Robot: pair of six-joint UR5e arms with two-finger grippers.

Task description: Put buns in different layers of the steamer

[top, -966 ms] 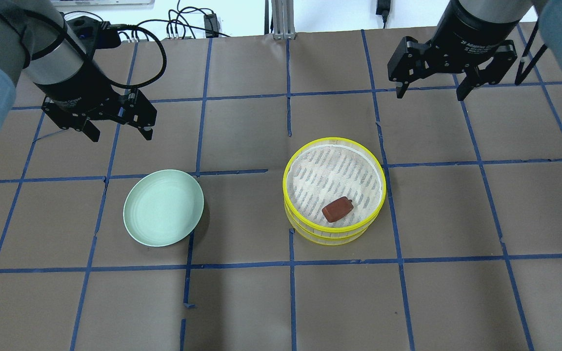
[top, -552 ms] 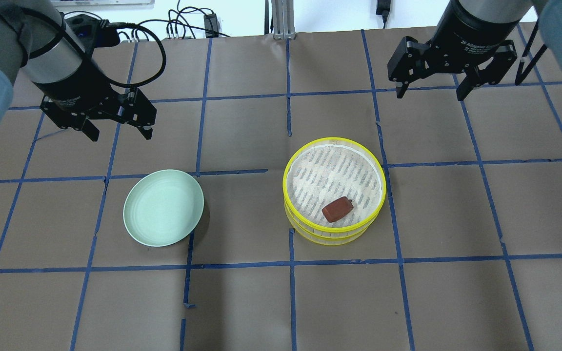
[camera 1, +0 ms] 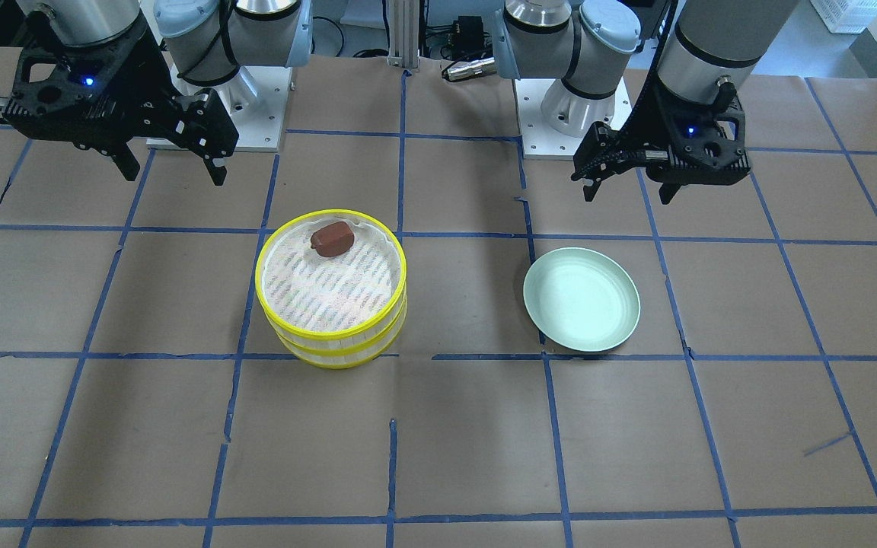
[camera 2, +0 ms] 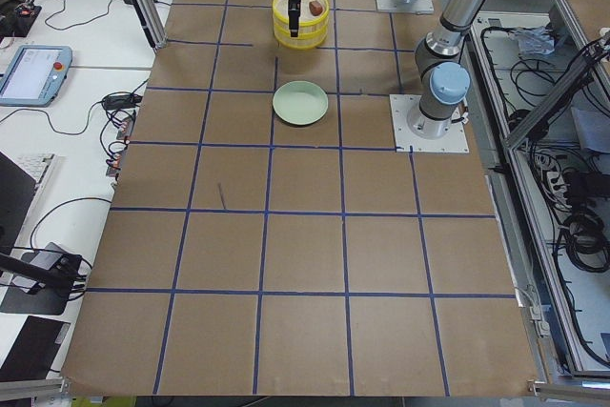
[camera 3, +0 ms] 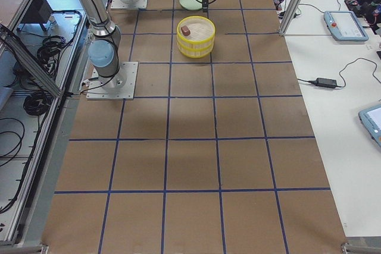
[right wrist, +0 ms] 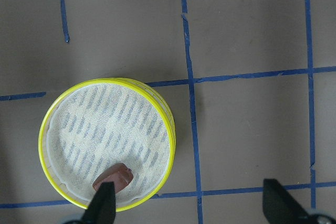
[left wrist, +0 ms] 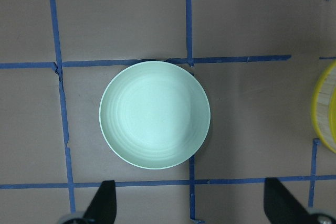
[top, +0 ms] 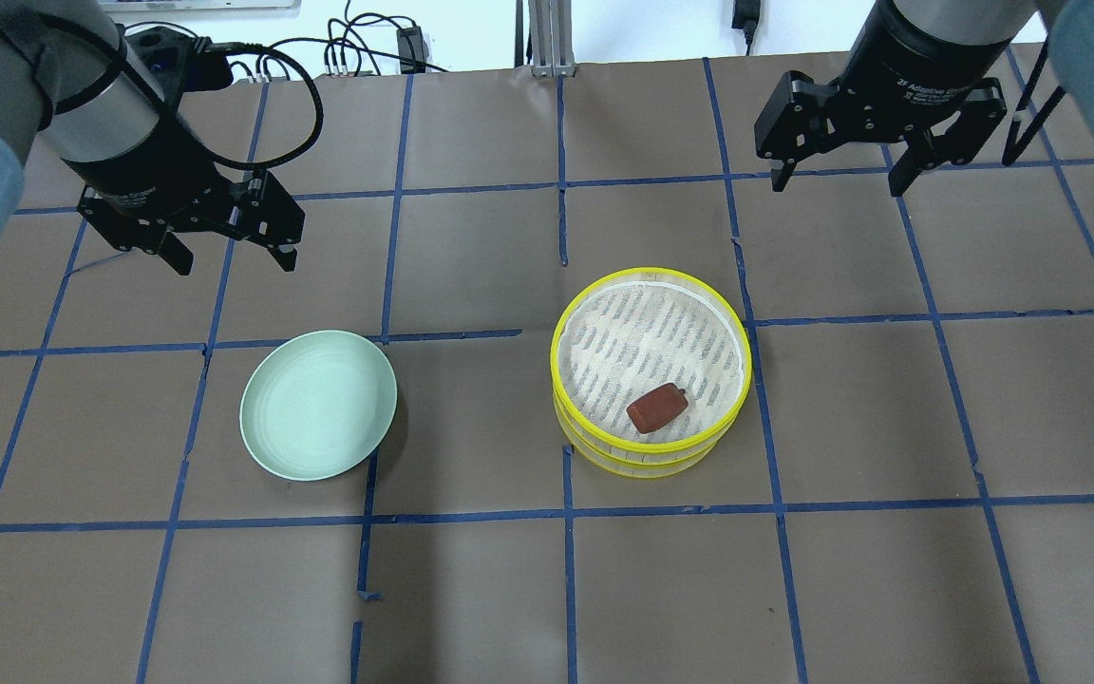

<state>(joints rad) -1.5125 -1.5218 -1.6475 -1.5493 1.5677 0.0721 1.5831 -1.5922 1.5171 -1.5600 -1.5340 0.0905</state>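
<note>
1. Right gripper (top: pixel 837 187), jaws spread wide and holding nothing, nearer to the two-tier steamer (top: pixel 556 353), which sits below and inboard of it.
2. Reddish-brown bun (top: pixel 657 408) in the top tray, long axis slightly askew of that gripper's finger line.
3. Left gripper (top: pixel 235 266), likewise agape, above the pale green plate (top: pixel 319 408); no white bun in sight.

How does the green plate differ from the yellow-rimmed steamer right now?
The plate is empty; the steamer holds a reddish-brown bun in its top tray. The plate is one shallow pale green dish; the steamer is two stacked trays with yellow rims, standing taller. Both are round.
</note>
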